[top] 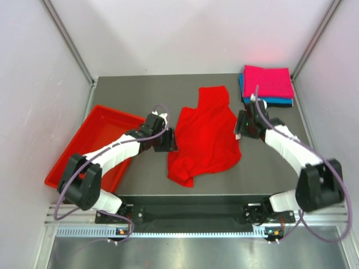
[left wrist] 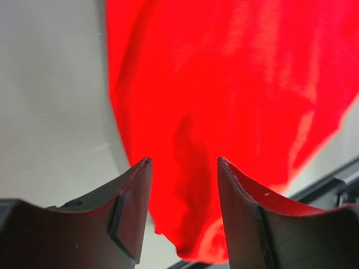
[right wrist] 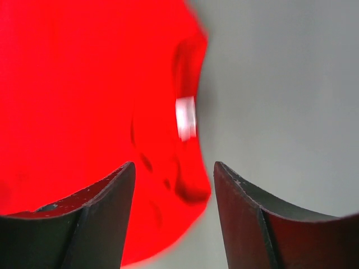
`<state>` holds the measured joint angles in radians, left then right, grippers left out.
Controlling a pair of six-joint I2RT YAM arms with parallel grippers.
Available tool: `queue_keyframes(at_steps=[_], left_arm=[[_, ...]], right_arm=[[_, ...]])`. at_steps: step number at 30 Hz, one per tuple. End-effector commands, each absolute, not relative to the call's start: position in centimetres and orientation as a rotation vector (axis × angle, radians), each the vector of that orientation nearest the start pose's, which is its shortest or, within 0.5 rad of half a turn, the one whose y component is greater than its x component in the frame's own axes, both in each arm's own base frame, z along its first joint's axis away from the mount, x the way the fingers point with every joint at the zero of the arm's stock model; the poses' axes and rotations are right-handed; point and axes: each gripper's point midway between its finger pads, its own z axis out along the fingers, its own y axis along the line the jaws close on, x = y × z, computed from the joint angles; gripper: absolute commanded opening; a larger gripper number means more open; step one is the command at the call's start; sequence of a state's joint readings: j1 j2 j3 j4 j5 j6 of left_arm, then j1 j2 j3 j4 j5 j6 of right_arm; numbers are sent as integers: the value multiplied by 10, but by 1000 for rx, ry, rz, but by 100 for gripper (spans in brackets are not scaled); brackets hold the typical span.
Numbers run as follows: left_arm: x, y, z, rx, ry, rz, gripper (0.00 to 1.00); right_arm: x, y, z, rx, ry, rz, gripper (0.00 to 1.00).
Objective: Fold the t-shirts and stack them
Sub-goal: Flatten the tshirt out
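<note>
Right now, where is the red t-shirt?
In the top view the red t-shirt lies crumpled mid-table between the left gripper and right gripper, right of the red tray.

The left gripper (left wrist: 184,162) shows two dark jaws standing apart at the bottom of the view, with nothing pinched between them. Through the gap and across the upper right spreads the rumpled red t-shirt (left wrist: 235,101). The bare grey desk (left wrist: 50,112) lies beside it on the left.
</note>
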<state>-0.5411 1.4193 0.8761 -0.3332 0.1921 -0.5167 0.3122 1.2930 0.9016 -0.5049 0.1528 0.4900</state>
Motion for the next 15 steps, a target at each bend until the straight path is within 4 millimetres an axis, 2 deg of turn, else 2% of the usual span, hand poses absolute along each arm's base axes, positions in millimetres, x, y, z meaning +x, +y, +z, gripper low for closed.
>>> queue_keyframes(at_steps=[1, 3, 4, 6, 7, 10, 12, 15], left_arm=[[312, -227, 113, 26, 2448, -681, 55], [325, -224, 118, -7, 2437, -672, 55], [338, -219, 120, -30, 2430, -655, 55], [350, -212, 118, -58, 2431, -635, 55], [362, -204, 123, -95, 2414, -637, 55], [385, -193, 124, -148, 2409, -681, 55], [398, -189, 129, -159, 2406, -693, 54], [403, -185, 138, -144, 2396, -664, 54]], right_arm=[[386, 93, 142, 243, 2320, 200, 59], [402, 90, 132, 233, 2344, 176, 59], [417, 89, 121, 235, 2363, 169, 59], [431, 87, 113, 204, 2369, 168, 59], [442, 89, 105, 195, 2382, 172, 59], [461, 90, 90, 167, 2397, 165, 58], [467, 91, 84, 146, 2404, 163, 52], [467, 92, 67, 138, 2432, 163, 46]])
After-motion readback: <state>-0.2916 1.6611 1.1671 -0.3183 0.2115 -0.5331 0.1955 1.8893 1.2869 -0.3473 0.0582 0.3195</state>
